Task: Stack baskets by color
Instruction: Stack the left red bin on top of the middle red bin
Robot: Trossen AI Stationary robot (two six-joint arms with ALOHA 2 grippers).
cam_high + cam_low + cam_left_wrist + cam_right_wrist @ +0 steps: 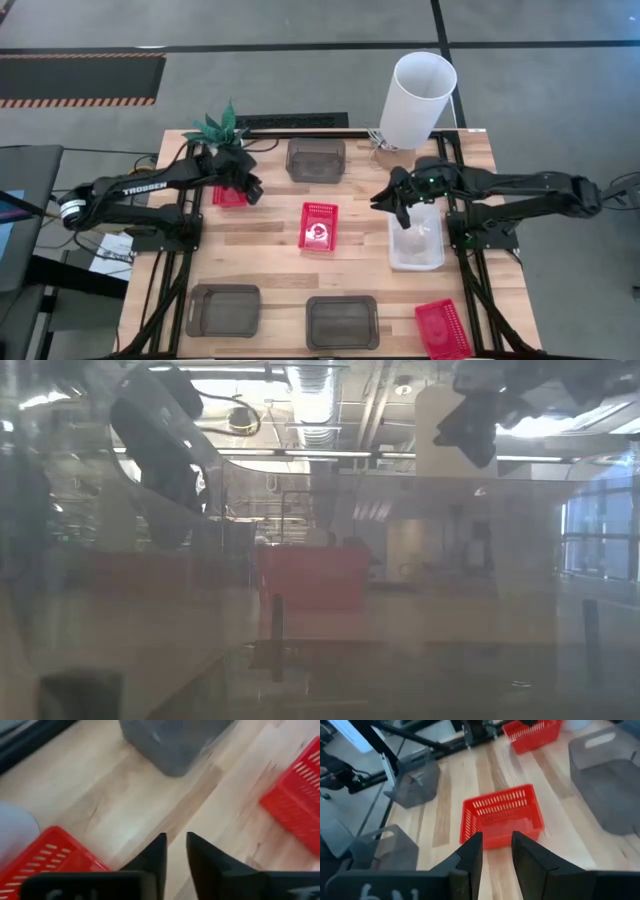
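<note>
Near the far-left corner of the pale wooden bench [270, 250]: small red rectangular plastic basket with mesh-like slotted walls [226, 197], partly under the left pincer [250, 188], fingers narrowly apart, nothing seen between them. Likely trouble here: a fingertip catching in a slot and dragging the light basket askew.

Along the near edge: two smoky grey translucent baskets [222, 308] [342, 320], smooth-walled with rounded corners. At the far edge, mid-bench: a third grey one [316, 158].

At the centre: another red mesh basket [318, 224], open side up, apart from everything.

Toward the right edge: clear transparent basket [416, 245], glossy and thin-walled, beneath the right pincer [395, 205], fingers apart and empty. Probable risks: slipping on slick plastic, or tilting from a one-wall pinch.

By the near-right corner: a last red basket [443, 330], sitting skewed, prone to jam when nested unless squared first.
</note>
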